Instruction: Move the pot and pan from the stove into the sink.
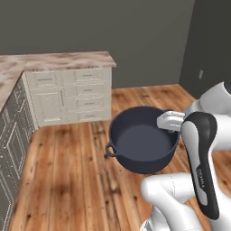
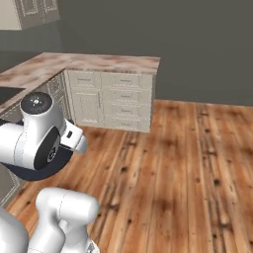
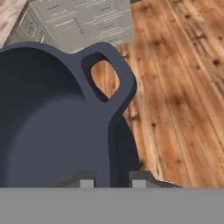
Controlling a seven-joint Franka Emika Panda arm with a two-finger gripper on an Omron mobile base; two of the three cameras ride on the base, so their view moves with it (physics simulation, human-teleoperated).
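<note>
The pot (image 1: 140,142) hangs in the air over the wooden floor, deep, round and dark blue-grey, and it is empty. My gripper (image 1: 169,121) is shut on its right rim. In the hand view the two fingertips (image 3: 87,181) straddle the rim of the pot (image 3: 48,131), one inside and one outside, with a loop handle (image 3: 109,74) just beyond them. From the right base view, part of the pot's underside (image 2: 37,171) shows below my hand (image 2: 74,139). The pan and the sink are out of view.
An L-shaped run of white cabinets (image 1: 67,94) with a marbled counter (image 2: 99,62) stands ahead and to the left. A dark patch sits in the counter at the left edge; what it is I cannot tell. Wooden floor (image 2: 188,163) stretches to the right.
</note>
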